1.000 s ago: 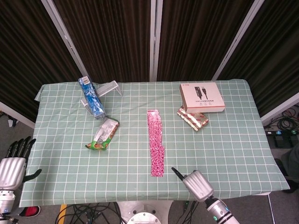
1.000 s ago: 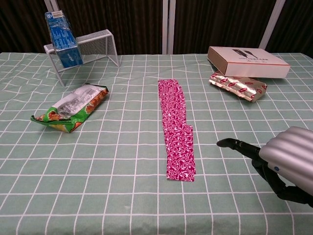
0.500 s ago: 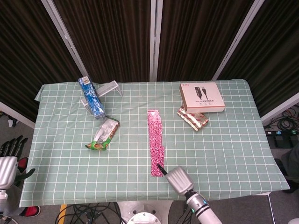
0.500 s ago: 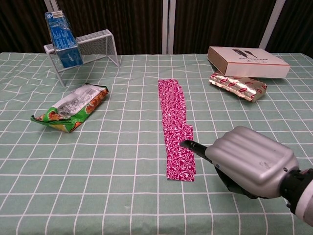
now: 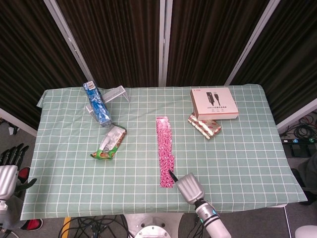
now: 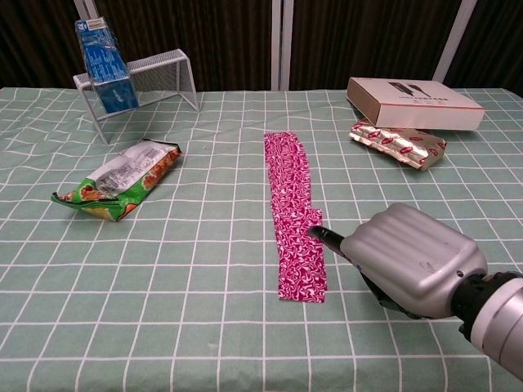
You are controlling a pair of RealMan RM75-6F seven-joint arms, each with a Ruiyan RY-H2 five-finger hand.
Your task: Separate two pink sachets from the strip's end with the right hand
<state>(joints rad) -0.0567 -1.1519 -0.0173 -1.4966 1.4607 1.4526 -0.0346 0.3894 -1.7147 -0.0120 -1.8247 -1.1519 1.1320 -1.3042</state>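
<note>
Right hand sits at the strip's near end, at about 3 o'clock from it, one dark fingertip reaching the strip's right edge; whether its fingers are closed I cannot tell. Pink sachet strip lies flat mid-desk, long and narrow, running 12 to 6 o'clock, glossy magenta with pale speckled print and a small notch on its right edge.

Left hand hangs off the desk at 8 o'clock, fingers apart, empty.

Even, bright overhead light falls on the green checked tablecloth in both sharp views, leaving only faint shadows, while soft glare streaks the silver ridged right hand behind its dark fingertip.
</note>
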